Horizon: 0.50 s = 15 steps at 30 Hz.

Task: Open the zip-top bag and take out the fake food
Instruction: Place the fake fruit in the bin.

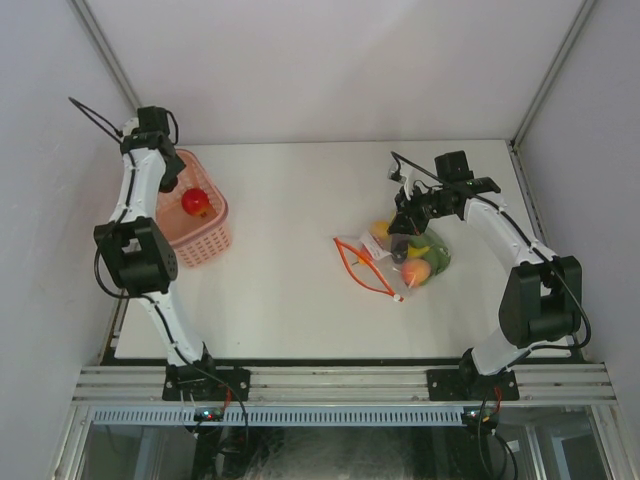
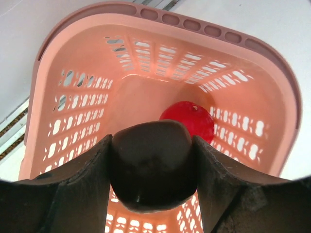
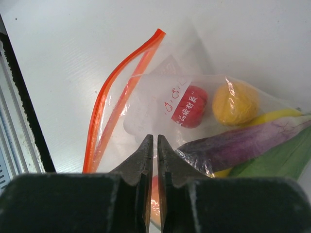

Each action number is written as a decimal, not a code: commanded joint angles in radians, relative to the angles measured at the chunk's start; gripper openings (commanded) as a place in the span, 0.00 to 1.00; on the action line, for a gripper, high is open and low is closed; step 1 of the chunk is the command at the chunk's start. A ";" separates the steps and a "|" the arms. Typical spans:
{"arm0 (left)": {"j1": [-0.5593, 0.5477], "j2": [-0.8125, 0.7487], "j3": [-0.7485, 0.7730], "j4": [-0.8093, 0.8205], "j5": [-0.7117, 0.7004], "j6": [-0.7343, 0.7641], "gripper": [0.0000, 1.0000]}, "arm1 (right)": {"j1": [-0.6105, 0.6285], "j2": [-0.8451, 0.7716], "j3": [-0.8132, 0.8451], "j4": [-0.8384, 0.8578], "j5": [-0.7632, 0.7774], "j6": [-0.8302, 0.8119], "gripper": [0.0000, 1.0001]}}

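left gripper [image 2: 153, 145] holds a dark piece [image 2: 150, 177] over the basket [image 2: 165, 17] (red fruit [image 2: 193, 118] inside) — right gripper [image 3: 155, 139] closed over the zip-top bag [image 3: 146, 99].

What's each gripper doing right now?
Left gripper: closed on a dark round piece, over the pink basket.
Right gripper: shut over the zip-top bag; grip unclear.

Counter [image 1: 290, 200]: white, matte, rectangular, with a dark strip along its near edge.
Back wall [image 1: 330, 60]: plain white panel.
Left wall [image 1: 40, 250] and right wall [image 1: 600, 180]: matching white panels (the three enclose the counter like a booth).
Left corner post [image 1: 105, 50] and right corner post [image 1: 555, 70]: grey metal.
Near rail [image 1: 340, 382]: ribbed aluminium.
Light: even, diffuse, with soft shadows.
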<state>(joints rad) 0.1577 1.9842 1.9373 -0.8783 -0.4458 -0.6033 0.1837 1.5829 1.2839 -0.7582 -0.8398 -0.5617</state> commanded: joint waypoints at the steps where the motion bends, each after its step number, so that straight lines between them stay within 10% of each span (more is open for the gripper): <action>1: 0.004 0.034 0.061 0.016 -0.052 0.082 0.08 | -0.003 -0.019 0.012 0.025 -0.006 0.006 0.06; 15: 0.003 0.073 -0.045 0.152 -0.055 0.158 0.11 | -0.004 -0.015 0.012 0.022 -0.007 0.003 0.07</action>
<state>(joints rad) 0.1577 2.0697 1.9236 -0.8059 -0.4740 -0.4850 0.1837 1.5829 1.2839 -0.7582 -0.8398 -0.5621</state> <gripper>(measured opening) 0.635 0.066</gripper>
